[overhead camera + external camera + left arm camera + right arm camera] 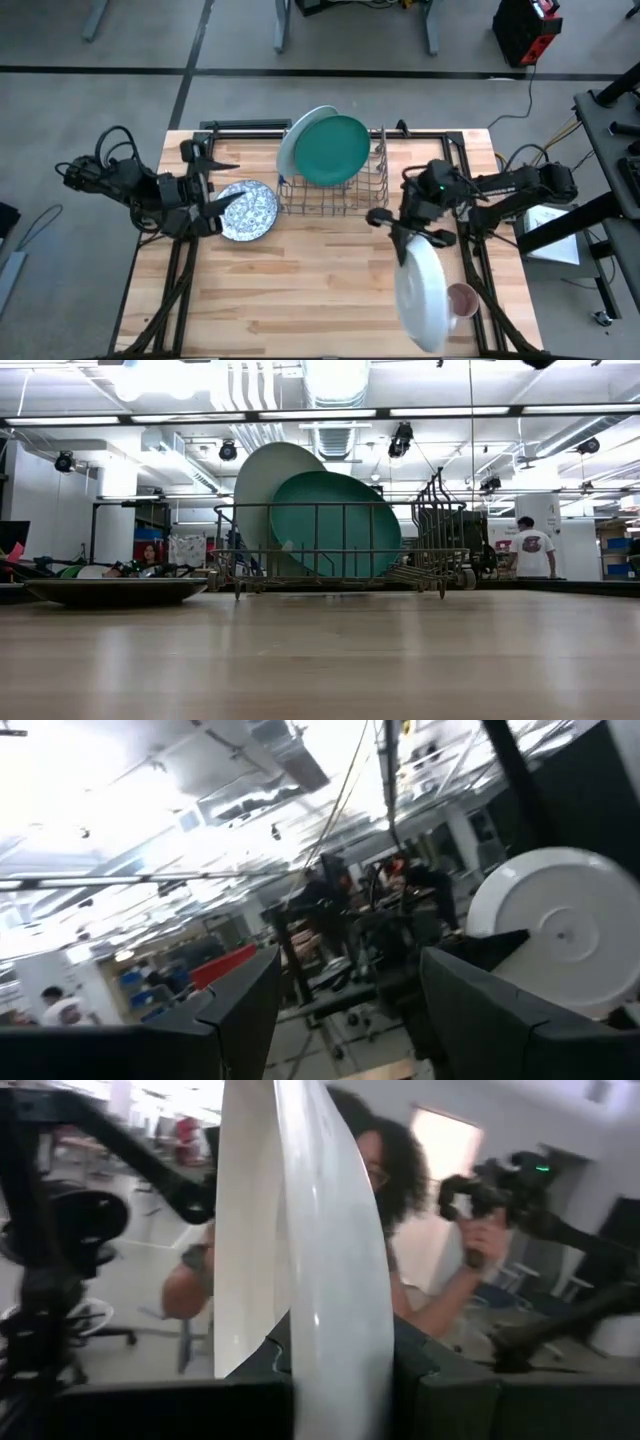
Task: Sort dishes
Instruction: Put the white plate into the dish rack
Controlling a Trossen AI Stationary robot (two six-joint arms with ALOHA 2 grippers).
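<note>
The pale mint plate (297, 140) and the dark teal-green plate (332, 150) stand on edge in the metal wire rack (335, 195) at the table's far middle; both also show in the low view (262, 480) (335, 525). The blue-and-white speckled dish (250, 211) lies flat on the table left of the rack. My left gripper (226, 182) is open and empty high above the table, with its fingers tipped upward. My right gripper (413, 238) is shut on the white plate (424, 292) at the table's right. My right gripper pinches the white plate's rim (335, 1342) between its two fingers, one on each face. The held part is the plate's far end (414, 248), and the plate reaches from the fingers toward the table's near edge. It is tilted on edge and lifted clear of the table.
A small reddish round object (462, 298) sits by the table's right edge, beside the white plate. A person (400, 1230) shows behind the plate in the right wrist view. Bare wood lies between the rack and the near edge (310, 290).
</note>
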